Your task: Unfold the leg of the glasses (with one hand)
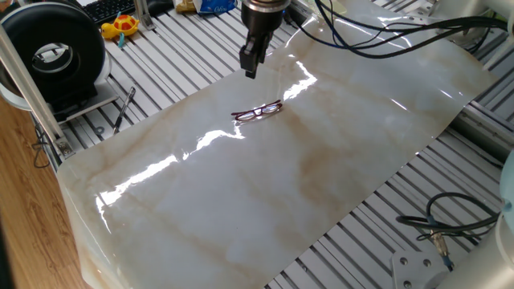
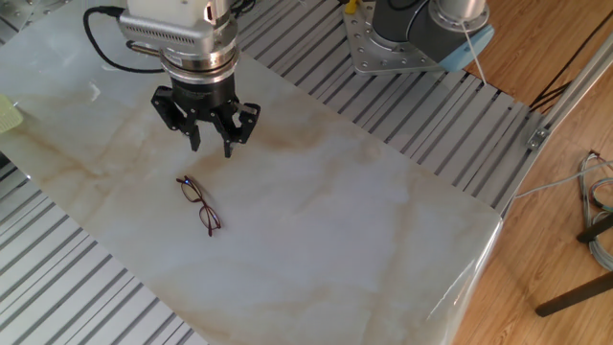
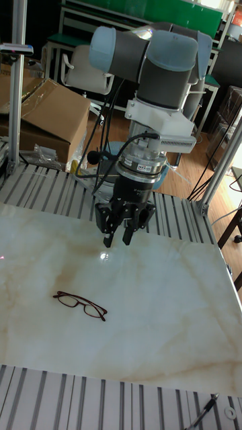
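Note:
The glasses (image 1: 258, 111) (image 2: 199, 203) (image 3: 81, 305) lie on the marble sheet, a thin dark-red wire frame with clear lenses; their legs look folded against the frame. My gripper (image 1: 250, 71) (image 2: 211, 146) (image 3: 116, 240) hangs in the air above the sheet, behind the glasses and apart from them. Its fingers point down, stand open and hold nothing.
The marble sheet (image 1: 321, 177) covers a slatted aluminium table. A black round fan (image 1: 52, 50), a yellow toy (image 1: 120, 26) and a black pen-like tool (image 1: 124, 108) sit at the left. Cables (image 1: 450, 221) lie at the right; cardboard boxes (image 3: 40, 117) stand behind.

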Available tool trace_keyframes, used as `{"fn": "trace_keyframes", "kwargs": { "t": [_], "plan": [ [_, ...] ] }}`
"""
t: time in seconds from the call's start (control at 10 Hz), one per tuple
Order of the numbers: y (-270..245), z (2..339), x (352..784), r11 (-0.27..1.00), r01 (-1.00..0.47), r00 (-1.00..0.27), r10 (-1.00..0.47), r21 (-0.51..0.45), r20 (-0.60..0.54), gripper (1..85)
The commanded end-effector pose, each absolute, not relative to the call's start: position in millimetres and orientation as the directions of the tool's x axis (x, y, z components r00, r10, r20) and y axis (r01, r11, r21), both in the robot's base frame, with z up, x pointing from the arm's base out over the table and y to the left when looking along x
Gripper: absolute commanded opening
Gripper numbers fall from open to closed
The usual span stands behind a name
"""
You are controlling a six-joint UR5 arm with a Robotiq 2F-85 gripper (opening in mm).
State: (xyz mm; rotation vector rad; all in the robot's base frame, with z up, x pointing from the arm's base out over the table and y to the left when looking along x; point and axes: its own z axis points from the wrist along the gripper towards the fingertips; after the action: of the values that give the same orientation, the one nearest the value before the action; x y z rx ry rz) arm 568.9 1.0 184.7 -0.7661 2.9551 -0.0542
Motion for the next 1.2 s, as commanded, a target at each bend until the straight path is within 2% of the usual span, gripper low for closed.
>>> {"fn": "trace_keyframes", "kwargs": {
  "t": [0.0, 0.2, 0.4, 0.6, 0.9, 1.1],
  "plan": [
    [-11, 163, 567, 0.830, -0.555, -0.831, -0.556, -0.053, -0.017, 47.0],
    [-13, 157, 588, 0.829, -0.551, -0.828, -0.557, -0.093, -0.066, 49.3],
    [-24, 157, 588, 0.825, -0.550, -0.829, -0.558, -0.127, -0.041, 45.7],
    [-25, 152, 590, 0.794, -0.595, -0.797, -0.603, -0.127, -0.030, 44.7],
    [-27, 113, 612, 0.759, -0.643, -0.760, -0.649, -0.099, -0.039, 48.7],
    [-29, 114, 616, 0.739, -0.664, -0.739, -0.672, -0.116, -0.046, 49.7]
  ]
}}
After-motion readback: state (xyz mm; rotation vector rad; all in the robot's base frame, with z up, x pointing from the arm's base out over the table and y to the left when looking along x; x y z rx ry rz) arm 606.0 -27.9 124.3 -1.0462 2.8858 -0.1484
